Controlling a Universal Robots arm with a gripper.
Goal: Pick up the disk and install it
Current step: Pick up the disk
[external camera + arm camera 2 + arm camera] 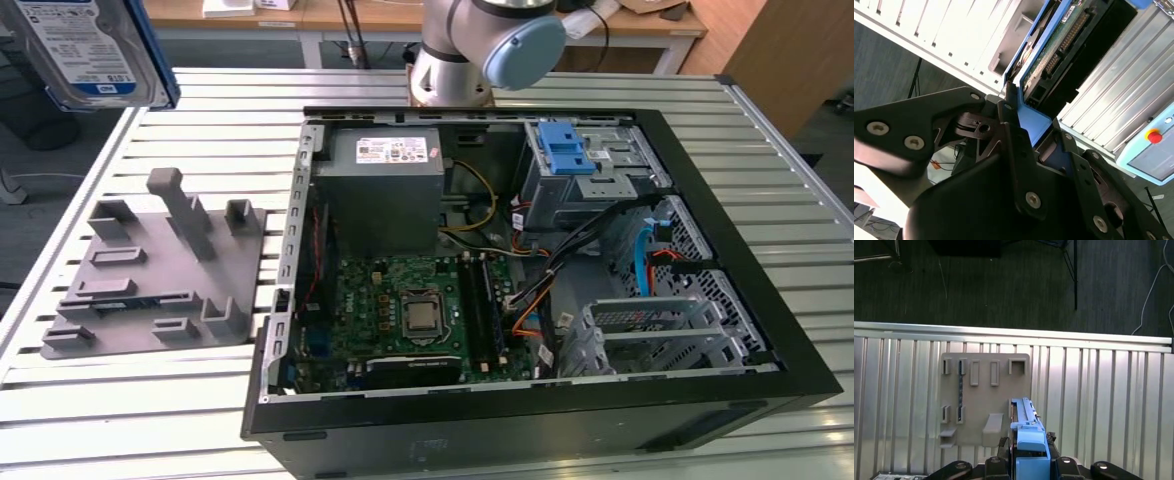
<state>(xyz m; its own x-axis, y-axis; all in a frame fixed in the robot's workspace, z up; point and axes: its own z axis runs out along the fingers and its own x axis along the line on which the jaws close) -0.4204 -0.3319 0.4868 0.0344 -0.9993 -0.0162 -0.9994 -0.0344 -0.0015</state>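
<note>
The end effector (1026, 441) grips the disk (1025, 422) by its blue end.

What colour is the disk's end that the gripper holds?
Blue; the disk shows it best in the first wrist view.

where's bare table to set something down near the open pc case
Bare slatted metal table: exterior view's lower left, beside the grey plastic fixture plate, and its right edge, past the open black computer case. Crowded: case interior, fixture top.

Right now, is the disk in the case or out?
Out. The disk hangs at the exterior view's left, off the computer case; the jaws of the gripper clamp its blue end.
</note>
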